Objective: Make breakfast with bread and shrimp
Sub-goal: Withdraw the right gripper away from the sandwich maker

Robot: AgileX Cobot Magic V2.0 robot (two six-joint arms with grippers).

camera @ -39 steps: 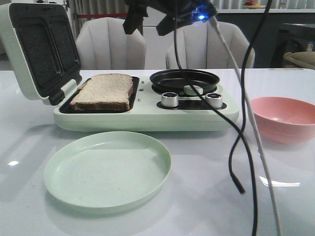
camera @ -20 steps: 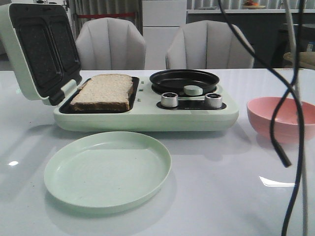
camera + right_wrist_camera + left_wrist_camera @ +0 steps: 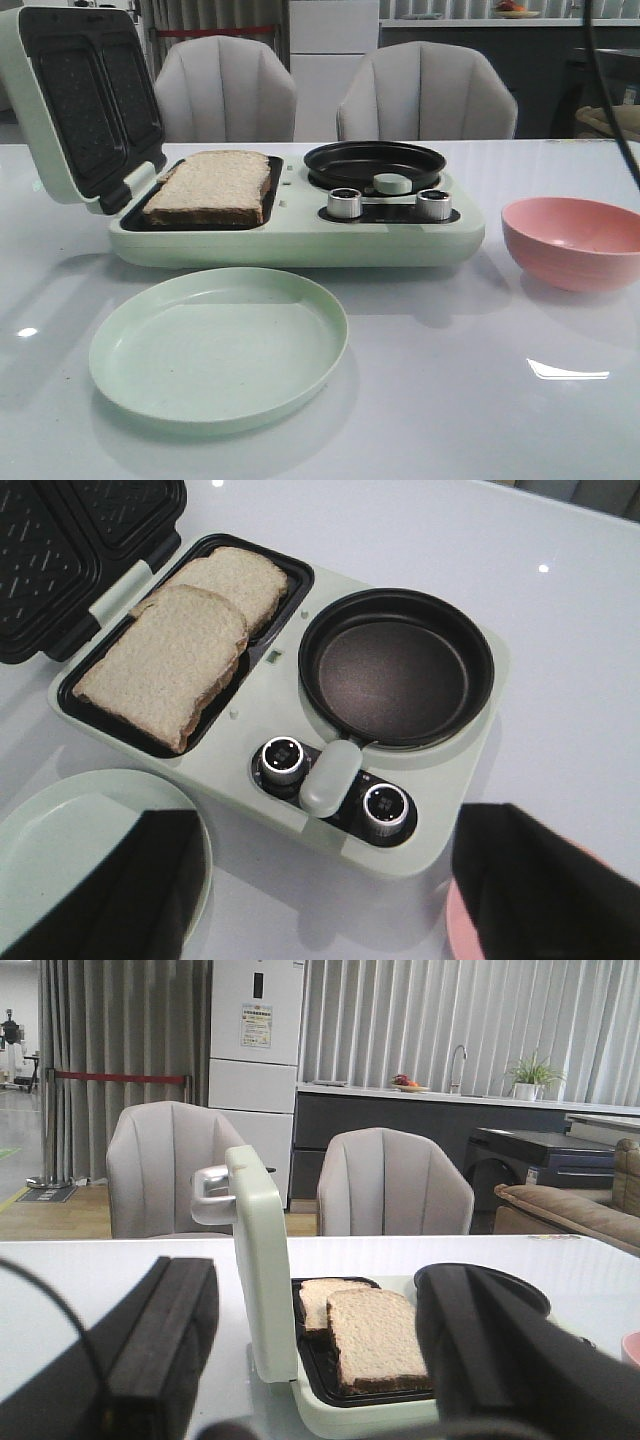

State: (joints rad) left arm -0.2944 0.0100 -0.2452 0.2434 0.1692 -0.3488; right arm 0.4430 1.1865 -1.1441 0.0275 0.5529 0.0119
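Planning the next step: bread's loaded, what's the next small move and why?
Probably swing the right pincer toward the pink bowl: bread sits in the tray, the pan is empty, no shrimp shows, and the bowl's inside is hidden.

bread slices (image 3: 170, 660): 2 | green plate (image 3: 218, 345): 1 | pink bowl (image 3: 573, 240): 1 | round pan (image 3: 396, 667): 1 | silver knobs (image 3: 283, 759): 2 | chairs (image 3: 225, 90): 2

Two tan, dark-crusted slices of bread (image 3: 190, 650) flat and overlapping in the open griddle tray
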